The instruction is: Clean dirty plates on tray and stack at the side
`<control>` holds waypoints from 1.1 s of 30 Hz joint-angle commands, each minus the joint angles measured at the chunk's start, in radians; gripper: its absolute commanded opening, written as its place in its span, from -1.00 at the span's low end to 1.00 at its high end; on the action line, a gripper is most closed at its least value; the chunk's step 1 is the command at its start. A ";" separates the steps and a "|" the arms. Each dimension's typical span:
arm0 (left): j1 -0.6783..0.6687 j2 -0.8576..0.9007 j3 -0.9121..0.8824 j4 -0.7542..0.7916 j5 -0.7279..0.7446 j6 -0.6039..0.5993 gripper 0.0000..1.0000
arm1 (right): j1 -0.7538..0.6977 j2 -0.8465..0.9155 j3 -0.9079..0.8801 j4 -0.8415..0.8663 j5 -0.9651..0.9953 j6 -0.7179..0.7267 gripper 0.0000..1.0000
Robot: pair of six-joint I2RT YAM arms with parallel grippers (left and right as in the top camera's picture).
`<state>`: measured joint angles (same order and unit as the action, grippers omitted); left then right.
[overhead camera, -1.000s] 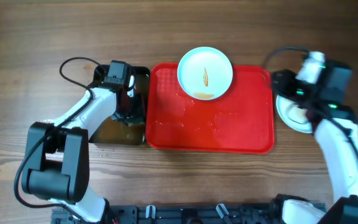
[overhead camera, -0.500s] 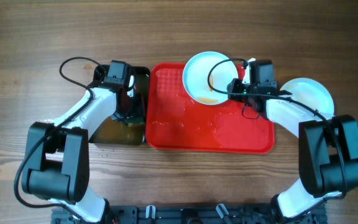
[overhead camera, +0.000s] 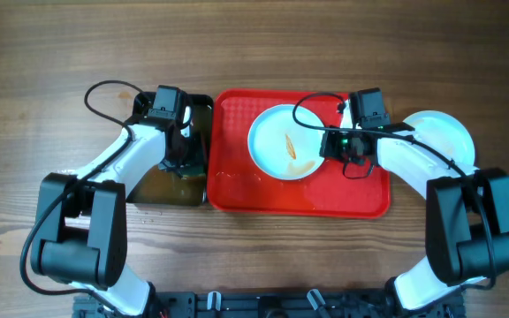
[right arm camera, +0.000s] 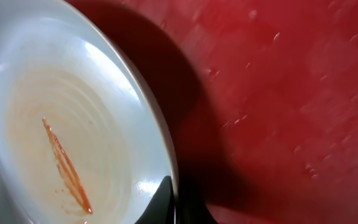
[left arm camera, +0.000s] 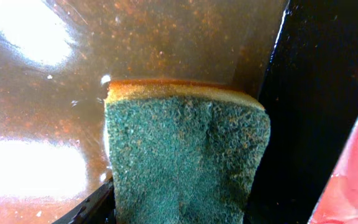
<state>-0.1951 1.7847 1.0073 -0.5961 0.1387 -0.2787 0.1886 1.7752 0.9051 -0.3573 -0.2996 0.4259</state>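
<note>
One plate (overhead camera: 283,141), white with an orange-brown sauce streak (right arm camera: 67,165), lies in the middle of the red tray (overhead camera: 237,190). My right gripper (overhead camera: 327,144) is shut on its right rim, one finger (right arm camera: 165,200) inside the plate (right arm camera: 73,112), and that edge casts a dark shadow on the tray (right arm camera: 291,93). Another plate (overhead camera: 440,132) sits on the table to the right of the tray, partly under the right arm. My left gripper (overhead camera: 182,150) hangs over the black basin (overhead camera: 162,184), open at a green sponge (left arm camera: 185,149) with a yellow-orange back edge, above brown water.
The black basin of brownish water (left arm camera: 55,74) stands against the tray's left side. Water drops dot the tray floor (overhead camera: 316,181). A black cable (overhead camera: 104,88) loops behind the left arm. Wooden table (overhead camera: 254,44) lies all around.
My right arm came from the side plate to the tray, shut on the dirty plate's rim and drew it from the far edge toward the middle. The left arm stayed still.
</note>
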 commanded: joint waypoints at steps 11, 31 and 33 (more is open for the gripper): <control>0.002 -0.005 0.003 -0.004 -0.105 0.010 -0.92 | 0.102 0.040 -0.043 -0.037 -0.039 -0.006 -0.91; 0.002 -0.448 0.026 0.332 -0.164 0.119 -0.92 | 0.102 0.040 -0.043 -0.046 -0.034 -0.007 -0.91; 0.002 -0.474 0.026 0.380 -0.163 0.126 -0.92 | 0.102 0.040 -0.043 -0.044 -0.034 -0.008 -0.91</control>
<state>-0.1959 1.3628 1.0130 -0.2649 -0.0032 -0.2039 0.2855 1.7756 0.8963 -0.3813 -0.3672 0.4259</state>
